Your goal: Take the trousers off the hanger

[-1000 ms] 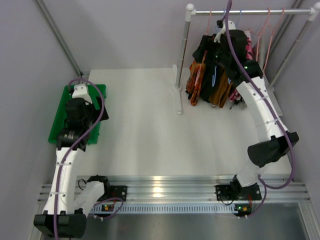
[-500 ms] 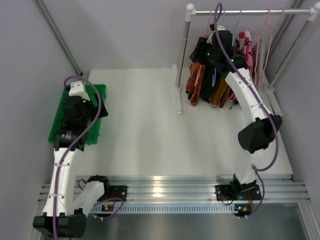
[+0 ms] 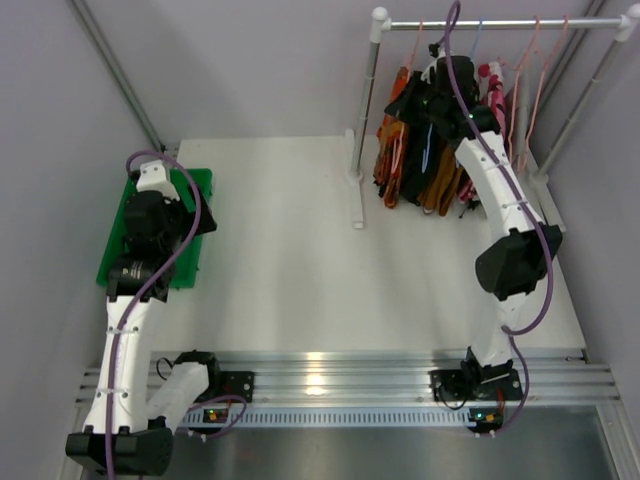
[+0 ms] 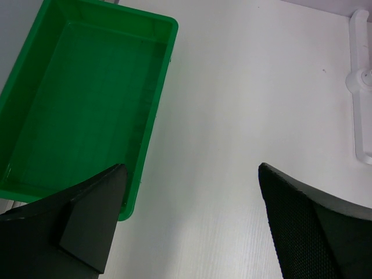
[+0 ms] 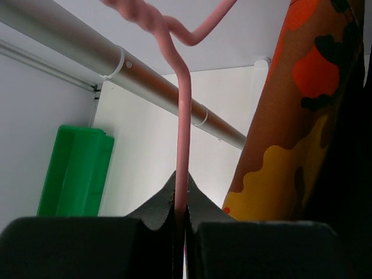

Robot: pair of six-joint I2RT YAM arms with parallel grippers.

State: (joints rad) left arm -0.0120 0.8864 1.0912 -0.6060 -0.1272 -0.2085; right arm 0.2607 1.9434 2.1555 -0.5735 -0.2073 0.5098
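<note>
Where the rail (image 3: 500,22) spans the far right corner of the table (image 3: 290,250), the right gripper (image 5: 181,203) is seen raised among the hanging clothes. Its jaws are pinched tight on the thin pink wire of a hanger (image 5: 182,133), just below the twisted neck. The orange trousers (image 5: 290,116), marked with a dark pattern, are hung close beside that grip on the right of the wrist view, but are not caught between the fingers. From above, the orange pair is found at the left end of the row. The black trousers (image 3: 415,125) are seen next to it under the wrist, the mustard-brown trousers (image 3: 440,185) lower down, and the red-pink floral trousers (image 3: 495,90) beyond the arm. The left gripper (image 4: 189,197) is spread wide with nothing held, above the table just beside the green tray (image 4: 168,35)
</note>
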